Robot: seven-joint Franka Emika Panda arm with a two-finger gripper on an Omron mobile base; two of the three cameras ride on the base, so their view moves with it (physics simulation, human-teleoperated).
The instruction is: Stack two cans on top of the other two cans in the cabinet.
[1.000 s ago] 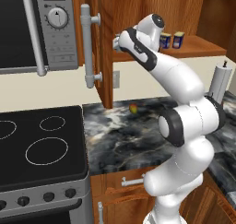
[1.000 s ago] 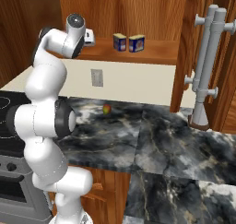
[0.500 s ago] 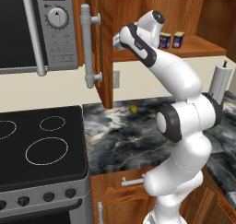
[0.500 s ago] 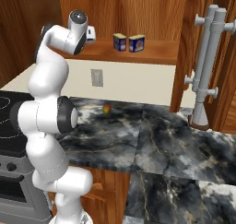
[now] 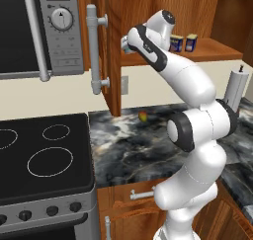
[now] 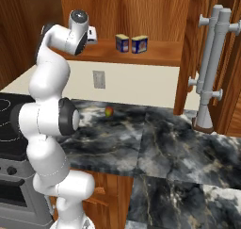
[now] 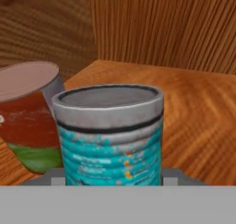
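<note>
Two blue cans (image 6: pixel 130 44) on cabinet (image 6: pixel 160 51) shelf

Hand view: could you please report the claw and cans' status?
Claw astride teal-labelled metal can on wooden cabinet shelf, grip unconfirmed. Red-and-green can close beside. Nothing stacked yet.

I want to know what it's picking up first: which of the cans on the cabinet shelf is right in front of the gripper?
The teal-labelled can, close and centred in the hand view. The red-and-green can stands beside it; the two blue cans sit farther along the shelf.
</note>
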